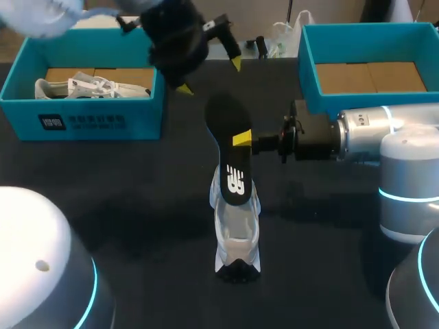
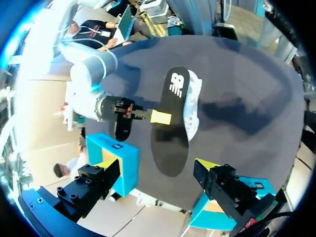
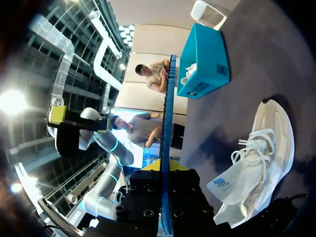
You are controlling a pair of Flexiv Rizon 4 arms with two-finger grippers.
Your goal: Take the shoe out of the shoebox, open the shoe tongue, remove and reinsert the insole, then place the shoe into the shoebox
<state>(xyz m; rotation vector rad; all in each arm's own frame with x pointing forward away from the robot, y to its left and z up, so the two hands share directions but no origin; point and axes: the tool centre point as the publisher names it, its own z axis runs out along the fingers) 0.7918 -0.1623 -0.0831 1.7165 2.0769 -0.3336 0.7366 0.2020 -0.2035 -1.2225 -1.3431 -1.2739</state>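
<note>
**Right gripper** (image 1: 241, 140): is reaching in from the right at mid-table. Its fingers are pinching the insole (image 1: 228, 113) at mid-length, one on each face, and one yellow tip is showing on the upper face. In the right wrist view the insole is running edge-on between the two black finger blocks.

**Insole:** long, flat and rounded at both ends. The upper face is matte black with a white logo at one end, and the edge is showing blue. It is hanging over the table, and from above its logo end is covering the far end of the shoe (image 1: 236, 236). Whether the two are touching cannot be told.

**Shoe:** white and pale grey mesh, dark at the end nearest the robot. It is sitting on the table, outside both boxes. White laces (image 3: 256, 143) are lying loose, and the tongue (image 3: 224, 185) is lying folded outward.

**Left gripper** (image 1: 209, 77): is hovering beyond the insole's plain end, fingers spread wide and yellow tips well apart. Its black body is hiding the shoebox's far right corner in the head view.

**Table** (image 1: 137, 192): matte black surface.

**Shoebox** (image 1: 82, 123): bright blue card, rectangular and open-topped, at the far left. A second shoe (image 1: 89, 88), white and laced, is lying inside on the brown floor.

**Second box** (image 1: 370, 29): the same blue, at the far right, with its brown floor showing. The right arm (image 1: 370, 133), silver and black, is passing just in front of it.
</note>
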